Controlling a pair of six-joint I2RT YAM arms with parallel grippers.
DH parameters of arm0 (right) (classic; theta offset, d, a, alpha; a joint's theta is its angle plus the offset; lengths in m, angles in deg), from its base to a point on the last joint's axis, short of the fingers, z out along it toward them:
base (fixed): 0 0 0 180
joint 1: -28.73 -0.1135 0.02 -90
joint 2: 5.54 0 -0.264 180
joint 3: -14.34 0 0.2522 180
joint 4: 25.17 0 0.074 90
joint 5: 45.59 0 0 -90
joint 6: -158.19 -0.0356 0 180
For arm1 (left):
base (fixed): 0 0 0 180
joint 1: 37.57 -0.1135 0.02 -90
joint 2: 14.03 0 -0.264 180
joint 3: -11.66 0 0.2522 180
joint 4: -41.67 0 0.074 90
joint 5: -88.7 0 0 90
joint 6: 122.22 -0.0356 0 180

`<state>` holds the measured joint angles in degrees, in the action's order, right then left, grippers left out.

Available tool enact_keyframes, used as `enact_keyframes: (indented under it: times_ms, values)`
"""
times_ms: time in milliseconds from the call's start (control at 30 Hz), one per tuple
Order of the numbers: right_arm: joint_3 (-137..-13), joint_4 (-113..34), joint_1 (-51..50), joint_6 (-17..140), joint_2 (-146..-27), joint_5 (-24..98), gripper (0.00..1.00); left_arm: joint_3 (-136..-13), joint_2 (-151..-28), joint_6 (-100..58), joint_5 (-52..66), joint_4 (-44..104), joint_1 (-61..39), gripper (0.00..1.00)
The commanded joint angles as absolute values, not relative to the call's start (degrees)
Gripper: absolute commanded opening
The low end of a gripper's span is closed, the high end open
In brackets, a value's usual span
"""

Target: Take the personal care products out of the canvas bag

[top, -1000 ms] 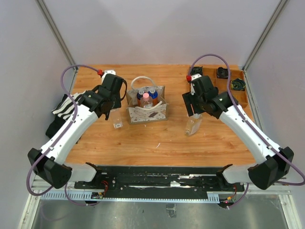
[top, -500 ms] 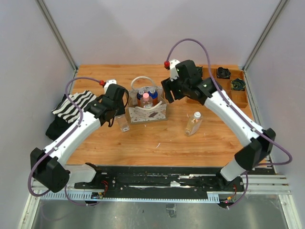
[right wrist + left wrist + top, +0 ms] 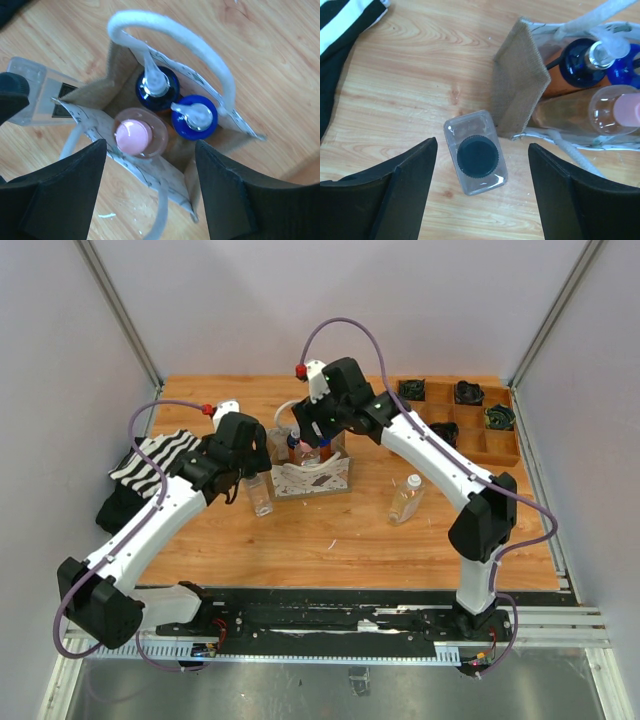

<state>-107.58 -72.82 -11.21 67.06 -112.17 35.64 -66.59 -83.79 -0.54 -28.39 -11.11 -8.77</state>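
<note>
Beside the canvas bag, the left pincer gapes around a dark-capped bottle on the bench; the right pincer hangs spread above the bag's pink-capped bottle.

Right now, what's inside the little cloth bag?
Three bottles stand inside the canvas bag: a pink-capped bottle, a dark blue pump bottle and a bright blue pump bottle. They cover the bag's bottom, so anything underneath is hidden.

Wooden counter is observed. The canvas bag is set near its centre. A dark-capped clear bottle is stood upright just beside the bag's left side. A white-capped bottle is placed apart on the right. A striped cloth is laid at the left edge, and a wooden tray at the far right corner.
</note>
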Motion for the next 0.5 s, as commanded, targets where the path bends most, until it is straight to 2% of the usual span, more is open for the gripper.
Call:
enact_keyframes:
  times_ms: [0,400,467]
  values:
    - [-111.9,-71.9,-13.2,68.2,-115.5,35.2,0.71,-70.3,-83.2,-1.2,-29.2,-9.6,-8.7,0.79]
    - [-115.7,-75.3,-14.8,68.2,-121.7,37.7,0.61,-76.9,-84.7,-4.1,-31.0,-9.8,-8.7,0.82]
    - [-116.0,-76.2,-15.0,68.2,-122.2,38.0,0.57,-78.6,-85.9,-4.5,-31.2,-9.8,-8.7,0.82]
